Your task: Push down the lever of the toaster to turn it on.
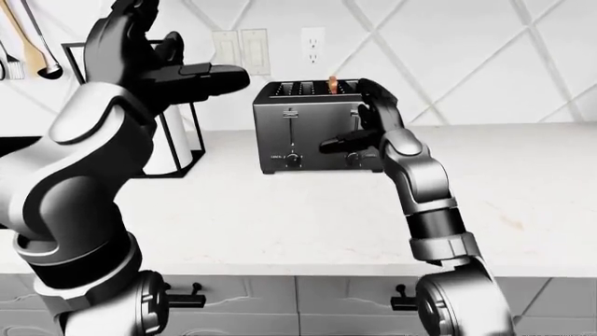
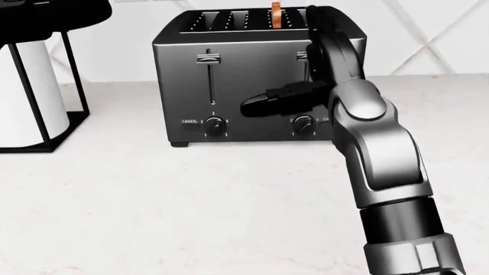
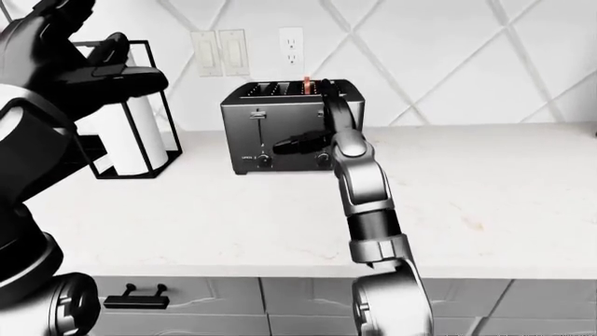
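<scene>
We list the toaster (image 2: pixel 245 80) on the desk (image 2: pixel 191 200), right hand (image 2: pixel 305 86) fingers (image 2: pixel 263 106) spread against its right lever; only eye views fully show left hand (image 1: pixel 154 66), fingers wide.

In the head view, the word "CANCEL" is showing in small white letters on the toaster (image 2: pixel 229 80), low on its dark face in the middle of the frame, just left of the left dial (image 2: pixel 215 124). A small "2" is sitting right after that word, and other tiny marks are ringing both dials but are staying too small to read.
</scene>
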Controlling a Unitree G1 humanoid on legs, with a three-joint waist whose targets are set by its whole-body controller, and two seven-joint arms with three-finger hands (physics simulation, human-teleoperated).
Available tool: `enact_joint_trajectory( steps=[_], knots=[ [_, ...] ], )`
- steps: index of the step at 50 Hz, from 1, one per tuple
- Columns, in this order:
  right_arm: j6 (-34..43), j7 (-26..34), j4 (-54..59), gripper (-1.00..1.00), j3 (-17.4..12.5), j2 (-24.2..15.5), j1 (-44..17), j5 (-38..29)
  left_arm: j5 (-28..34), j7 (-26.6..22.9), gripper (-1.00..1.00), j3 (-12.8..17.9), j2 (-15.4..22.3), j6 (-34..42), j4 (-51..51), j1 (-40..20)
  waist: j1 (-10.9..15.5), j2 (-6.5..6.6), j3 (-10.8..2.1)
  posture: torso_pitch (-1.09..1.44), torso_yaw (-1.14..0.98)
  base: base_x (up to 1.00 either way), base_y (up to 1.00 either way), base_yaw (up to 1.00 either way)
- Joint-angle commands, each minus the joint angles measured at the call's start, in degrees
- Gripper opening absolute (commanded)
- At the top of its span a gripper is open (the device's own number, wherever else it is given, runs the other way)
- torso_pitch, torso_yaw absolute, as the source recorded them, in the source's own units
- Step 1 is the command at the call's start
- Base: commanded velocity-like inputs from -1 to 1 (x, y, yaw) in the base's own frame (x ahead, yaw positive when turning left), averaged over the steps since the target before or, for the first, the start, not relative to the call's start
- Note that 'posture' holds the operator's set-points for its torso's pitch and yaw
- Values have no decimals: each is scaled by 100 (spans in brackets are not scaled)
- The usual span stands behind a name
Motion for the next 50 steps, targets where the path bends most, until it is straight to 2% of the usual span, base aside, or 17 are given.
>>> enact_joint_trajectory(
  steps=[1,25,34,50],
  knots=[
    [-303,-35,-42,100,-48,-60,-323,24,14,-3,100,58,61,-149,-77,-183,1,12,-66,-44,0,0,0,0],
    [-1402,-134,1873,100,-64,-123,-1005,66,-51,39,100,77,69,-124,-79,-199,-9,38,-62,-44,0,0,0,0],
    [-1560,-146,2159,100,-89,-149,-1143,131,-76,67,100,59,79,-131,-69,-206,-6,42,-48,-44,0,0,0,0],
    [-1506,-187,2167,100,-30,-126,-1025,52,-72,66,100,59,86,-127,-76,-204,12,37,-49,-44,0,0,0,0]
  ],
)
